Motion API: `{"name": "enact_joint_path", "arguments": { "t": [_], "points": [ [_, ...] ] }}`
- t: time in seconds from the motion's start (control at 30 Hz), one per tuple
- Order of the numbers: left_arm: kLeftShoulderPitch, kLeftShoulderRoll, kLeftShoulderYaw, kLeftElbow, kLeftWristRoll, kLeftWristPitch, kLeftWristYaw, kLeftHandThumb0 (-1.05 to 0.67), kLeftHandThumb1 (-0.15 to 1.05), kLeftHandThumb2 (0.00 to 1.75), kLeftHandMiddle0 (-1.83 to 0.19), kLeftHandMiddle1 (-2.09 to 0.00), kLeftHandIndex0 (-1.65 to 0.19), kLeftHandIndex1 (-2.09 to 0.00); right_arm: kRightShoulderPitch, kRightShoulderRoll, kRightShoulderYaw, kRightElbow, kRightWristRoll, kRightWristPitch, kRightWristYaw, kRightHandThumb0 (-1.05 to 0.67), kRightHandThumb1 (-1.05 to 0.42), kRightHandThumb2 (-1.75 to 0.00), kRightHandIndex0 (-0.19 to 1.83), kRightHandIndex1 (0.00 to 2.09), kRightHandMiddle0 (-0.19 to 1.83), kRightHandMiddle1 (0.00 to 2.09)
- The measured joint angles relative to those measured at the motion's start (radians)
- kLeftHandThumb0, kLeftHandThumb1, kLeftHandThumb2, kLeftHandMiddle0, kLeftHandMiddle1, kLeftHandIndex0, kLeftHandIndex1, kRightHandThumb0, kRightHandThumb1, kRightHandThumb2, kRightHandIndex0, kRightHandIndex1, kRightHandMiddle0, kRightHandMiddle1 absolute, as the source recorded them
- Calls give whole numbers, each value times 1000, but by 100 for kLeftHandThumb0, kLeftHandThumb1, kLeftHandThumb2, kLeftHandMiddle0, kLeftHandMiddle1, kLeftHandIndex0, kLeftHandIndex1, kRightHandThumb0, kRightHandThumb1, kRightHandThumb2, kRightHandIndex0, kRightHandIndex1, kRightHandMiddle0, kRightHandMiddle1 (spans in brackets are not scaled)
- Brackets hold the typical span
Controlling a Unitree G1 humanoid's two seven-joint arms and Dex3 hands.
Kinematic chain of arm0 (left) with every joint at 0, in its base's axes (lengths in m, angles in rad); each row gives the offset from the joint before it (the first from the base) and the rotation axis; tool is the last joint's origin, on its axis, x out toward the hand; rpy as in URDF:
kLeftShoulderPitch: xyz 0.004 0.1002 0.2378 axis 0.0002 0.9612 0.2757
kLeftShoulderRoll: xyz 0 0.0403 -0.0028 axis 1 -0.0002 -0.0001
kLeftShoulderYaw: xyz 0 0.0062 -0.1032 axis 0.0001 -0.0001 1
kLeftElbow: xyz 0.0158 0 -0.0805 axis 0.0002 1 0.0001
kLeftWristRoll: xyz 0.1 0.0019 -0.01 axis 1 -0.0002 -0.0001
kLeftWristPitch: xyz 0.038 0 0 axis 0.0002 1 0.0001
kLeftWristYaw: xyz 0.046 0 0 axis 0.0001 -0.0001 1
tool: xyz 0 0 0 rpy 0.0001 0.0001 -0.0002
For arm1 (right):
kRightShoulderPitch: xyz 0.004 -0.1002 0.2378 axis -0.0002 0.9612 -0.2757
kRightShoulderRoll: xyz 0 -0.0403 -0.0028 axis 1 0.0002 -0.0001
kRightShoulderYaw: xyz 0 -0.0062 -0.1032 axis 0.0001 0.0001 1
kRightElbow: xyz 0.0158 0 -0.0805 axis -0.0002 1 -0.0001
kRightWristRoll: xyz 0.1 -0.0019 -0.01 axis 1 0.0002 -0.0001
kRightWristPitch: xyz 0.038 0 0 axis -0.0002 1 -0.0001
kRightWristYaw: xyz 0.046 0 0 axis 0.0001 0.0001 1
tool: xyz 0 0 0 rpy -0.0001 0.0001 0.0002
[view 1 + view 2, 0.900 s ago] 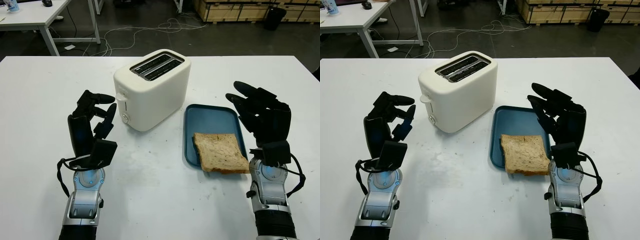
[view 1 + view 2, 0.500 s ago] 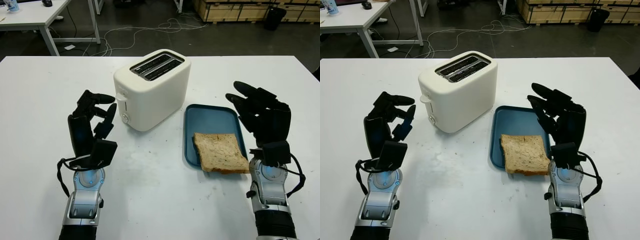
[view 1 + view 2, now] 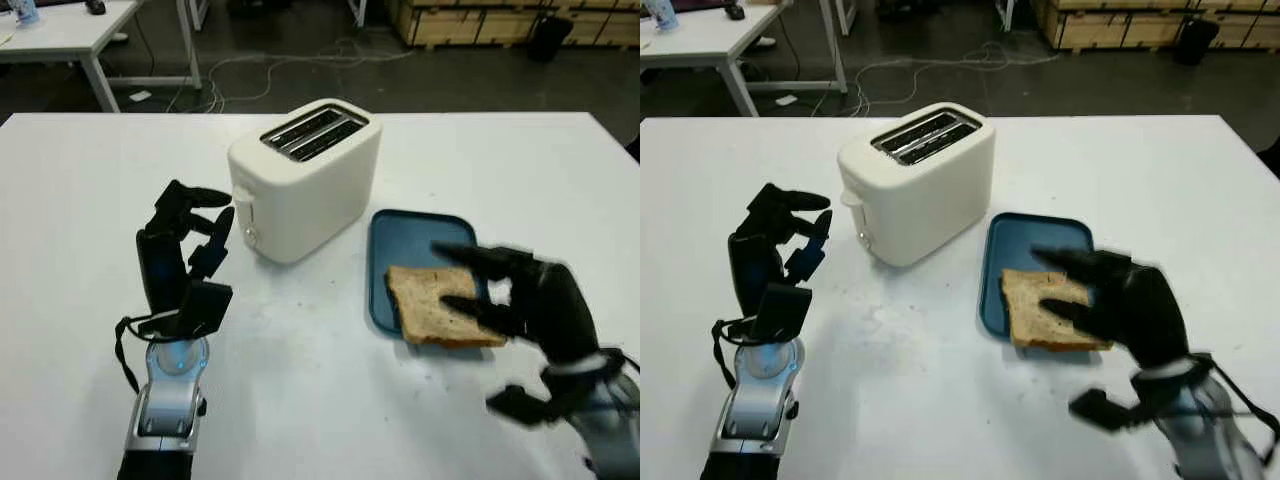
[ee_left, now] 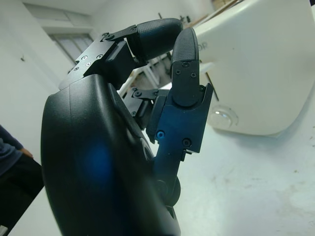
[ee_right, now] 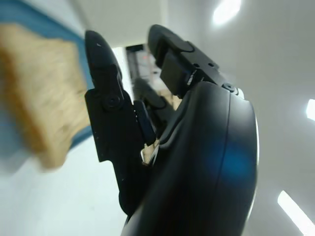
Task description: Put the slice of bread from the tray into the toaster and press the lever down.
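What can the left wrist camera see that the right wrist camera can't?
The left wrist view has the left hand, closed, beside the white toaster, plus a person's sleeve at the edge. The right wrist view has the right hand, open, near the bread on the blue tray. Both look across the white table.

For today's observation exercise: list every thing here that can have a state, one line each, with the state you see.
toaster: upright, both slots empty
lever: up, not pressed
slice of bread: lying on the tray
tray: flat on the table
right hand: open, over the bread
left hand: closed, held beside the toaster
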Motion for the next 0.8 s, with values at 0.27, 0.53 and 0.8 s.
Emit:
{"name": "enact_joint_path", "arguments": {
  "t": [0.27,0.53,0.8],
  "points": [
    [-8,2,2,0,6,0,0,-45,92,35,-64,-161,-58,-123,39,-66,20,-102,-130,87,112,-82,-88,-1,15,0,16,0],
    [-10,2,2,0,7,0,0,-46,92,36,-65,-162,-58,-124,35,-67,68,-84,-262,151,72,-81,-87,0,14,0,15,0],
    [-10,2,2,0,10,0,1,-47,92,36,-65,-162,-57,-125,11,-89,135,13,-365,194,-11,-76,-87,-1,21,3,20,2]
  ]
}}
